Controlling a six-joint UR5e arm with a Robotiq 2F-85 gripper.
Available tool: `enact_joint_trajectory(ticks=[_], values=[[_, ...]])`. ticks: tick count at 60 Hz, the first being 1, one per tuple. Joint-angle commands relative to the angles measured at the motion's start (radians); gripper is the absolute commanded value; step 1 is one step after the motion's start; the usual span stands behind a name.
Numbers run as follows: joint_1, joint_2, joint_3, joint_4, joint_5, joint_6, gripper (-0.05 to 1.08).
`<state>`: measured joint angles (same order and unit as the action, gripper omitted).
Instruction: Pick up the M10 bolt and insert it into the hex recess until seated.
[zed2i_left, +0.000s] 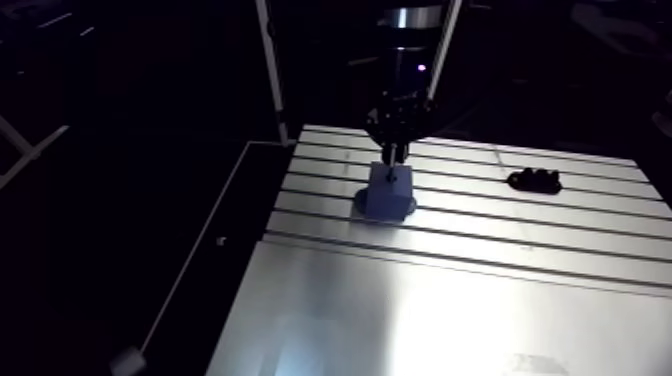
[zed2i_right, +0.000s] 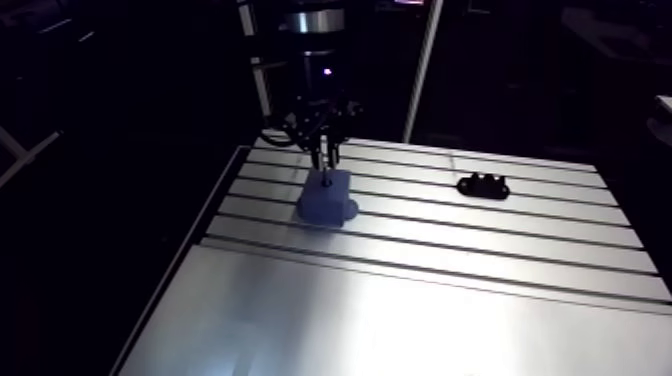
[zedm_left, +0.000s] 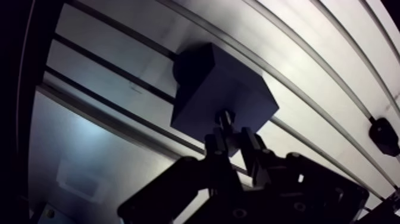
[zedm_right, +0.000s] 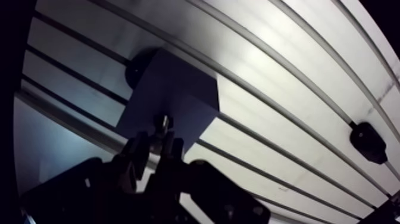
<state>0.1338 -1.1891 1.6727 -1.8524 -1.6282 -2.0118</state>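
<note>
My gripper: narrow, clamped on bolt at blue block's top. Block near table's side edge; black part well apart.

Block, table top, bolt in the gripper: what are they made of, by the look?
Block: matte dark blue, no glints, likely plastic. Table top: bare aluminium, brushed, with a bright streaky sheen. Bolt held in the gripper: a small pale glint, probably steel, too small to be sure.
</note>
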Motion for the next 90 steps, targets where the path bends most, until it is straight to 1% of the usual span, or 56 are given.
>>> enact_joint_trajectory(ticks=[1, 31, 38, 39, 40, 41, 42, 43, 44, 45, 46, 47, 48, 49, 50, 51, 52, 53, 54, 55, 56, 57, 60, 62, 64, 66, 77, 81, 83, 90], values=[[-0.005, 0.001, 0.002, -0.001, 0.0, -0.003, 1.06], [-0.006, 0.004, 0.012, -0.003, 0.003, -0.006, 1.06], [-0.005, 0.004, 0.018, -0.003, 0.003, -0.006, 1.03], [-0.004, 0.004, 0.02, -0.003, 0.003, -0.009, 0.98], [-0.003, 0.004, 0.02, -0.004, 0.003, -0.008, 0.89], [-0.003, 0.004, 0.02, -0.004, 0.003, -0.008, 0.89], [-0.003, 0.003, 0.023, -0.004, 0.004, -0.009, 0.77], [-0.003, 0.003, 0.023, -0.004, 0.004, -0.009, 0.77], [-0.003, 0.001, 0.024, -0.004, 0.004, -0.012, 0.56], [-0.003, 0.001, 0.024, -0.004, 0.004, -0.012, 0.56], [-0.003, 0.0, 0.026, -0.005, 0.005, -0.014, 0.43], [-0.003, 0.0, 0.026, -0.005, 0.005, -0.014, 0.43], [-0.003, 0.0, 0.026, -0.005, 0.006, -0.014, 0.39], [-0.003, 0.0, 0.026, -0.005, 0.006, -0.014, 0.39], [-0.002, 0.0, 0.025, -0.005, 0.006, -0.014, 0.33], [-0.002, 0.0, 0.025, -0.005, 0.006, -0.014, 0.33], [-0.002, -0.002, 0.025, -0.005, 0.006, -0.014, 0.22], [-0.002, -0.002, 0.025, -0.005, 0.006, -0.014, 0.22], [-0.003, -0.002, 0.025, -0.005, 0.005, -0.011, 0.1], [-0.005, -0.002, 0.023, -0.006, 0.006, -0.008, 0.04], [-0.005, -0.002, 0.023, -0.006, 0.006, -0.008, 0.04], [-0.005, -0.003, 0.022, -0.013, 0.006, -0.005, 0.02], [-0.006, -0.003, 0.022, -0.024, 0.006, -0.002, 0.01], [-0.006, -0.012, 0.02, -0.055, 0.01, 0.001, 0.01], [-0.006, -0.012, 0.02, -0.055, 0.01, 0.001, 0.01], [-0.006, -0.017, 0.017, -0.067, 0.016, 0.0, 0.01], [-0.005, -0.036, 0.008, -0.066, 0.017, 0.001, 0.01], [-0.004, -0.041, 0.002, -0.063, 0.02, 0.003, 0.01], [-0.002, -0.046, 0.0, -0.061, 0.024, 0.003, 0.01], [0.0, -0.048, 0.003, -0.058, 0.027, 0.003, 0.01]])
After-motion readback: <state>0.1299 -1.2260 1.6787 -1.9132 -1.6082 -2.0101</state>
